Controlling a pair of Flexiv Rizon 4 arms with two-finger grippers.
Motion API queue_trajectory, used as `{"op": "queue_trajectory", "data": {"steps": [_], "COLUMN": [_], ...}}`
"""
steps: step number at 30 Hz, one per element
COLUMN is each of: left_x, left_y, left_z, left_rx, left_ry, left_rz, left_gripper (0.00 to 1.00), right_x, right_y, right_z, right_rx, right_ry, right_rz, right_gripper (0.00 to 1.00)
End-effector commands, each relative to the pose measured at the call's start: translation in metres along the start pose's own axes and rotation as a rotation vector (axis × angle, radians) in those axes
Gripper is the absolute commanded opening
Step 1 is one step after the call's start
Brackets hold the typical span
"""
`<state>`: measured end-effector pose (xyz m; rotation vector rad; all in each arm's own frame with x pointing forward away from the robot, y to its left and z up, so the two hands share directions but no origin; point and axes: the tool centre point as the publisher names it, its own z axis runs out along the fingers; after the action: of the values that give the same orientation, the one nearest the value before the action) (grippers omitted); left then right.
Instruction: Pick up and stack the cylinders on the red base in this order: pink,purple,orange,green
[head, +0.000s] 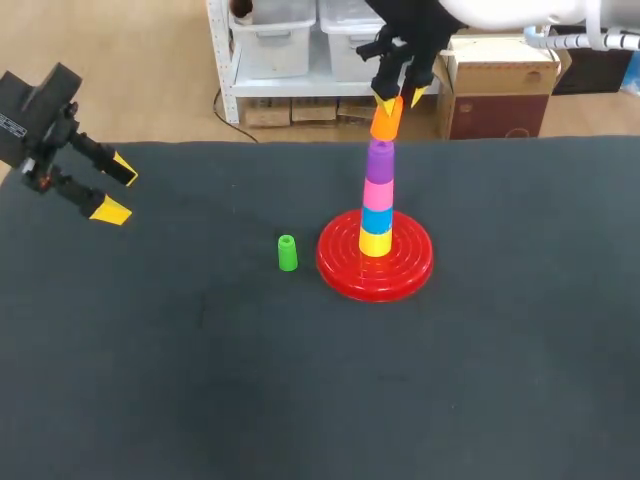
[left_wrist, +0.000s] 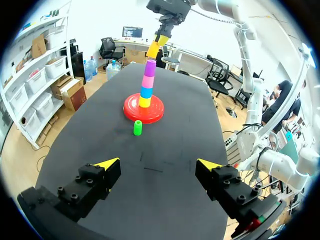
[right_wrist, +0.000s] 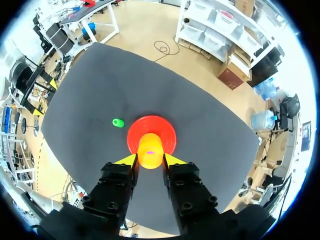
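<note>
The green cylinder (head: 287, 252) stands on the worktop (head: 200, 380) just beside the red base (head: 345, 272), untouched. Our left fingers (left_wrist: 107, 163) hang open, well apart from the red base. High above the red base, our right fingers (right_wrist: 127, 160) grip the orange cylinder (head: 386, 122) atop the purple cylinder (head: 380, 160). We should centre it, lower straight down and release gently; the 4-piece stack could tip. Whether it is fully seated we cannot tell: the fingers hide its upper end.
</note>
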<state>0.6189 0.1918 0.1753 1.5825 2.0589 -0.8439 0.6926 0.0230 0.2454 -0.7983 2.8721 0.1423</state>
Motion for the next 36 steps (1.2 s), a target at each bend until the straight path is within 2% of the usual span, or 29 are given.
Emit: {"op": "queue_trajectory", "data": {"steps": [1, 9, 13, 16, 27, 36], "left_x": [0.001, 0.001, 0.001, 0.001, 0.001, 0.001], "left_y": [0.000, 0.000, 0.000, 0.000, 0.000, 0.000], "left_z": [0.000, 0.000, 0.000, 0.000, 0.000, 0.000], "left_rx": [-0.001, -0.001, -0.001, -0.001, -0.001, -0.001], "left_ry": [-0.001, -0.001, -0.001, -0.001, -0.001, -0.001], "left_rz": [0.001, 0.001, 0.001, 0.001, 0.001, 0.001], "left_gripper": [1.00, 1.00, 1.00, 1.00, 1.00, 1.00], "right_x": [0.002, 0.002, 0.001, 0.003, -0.004, -0.015], "right_y": [0.000, 0.000, -0.001, -0.003, -0.005, 0.001], "right_z": [0.000, 0.000, 0.003, 0.004, 0.004, 0.006], "right_rx": [0.001, 0.001, 0.071, 0.100, 0.073, 0.083], "right_ry": [-0.006, -0.006, 0.120, 0.165, 0.159, 0.208], "right_rz": [0.001, 0.001, -0.029, -0.016, -0.005, -0.032], "right_gripper": [0.00, 0.00, 0.00, 0.00, 0.00, 0.00]}}
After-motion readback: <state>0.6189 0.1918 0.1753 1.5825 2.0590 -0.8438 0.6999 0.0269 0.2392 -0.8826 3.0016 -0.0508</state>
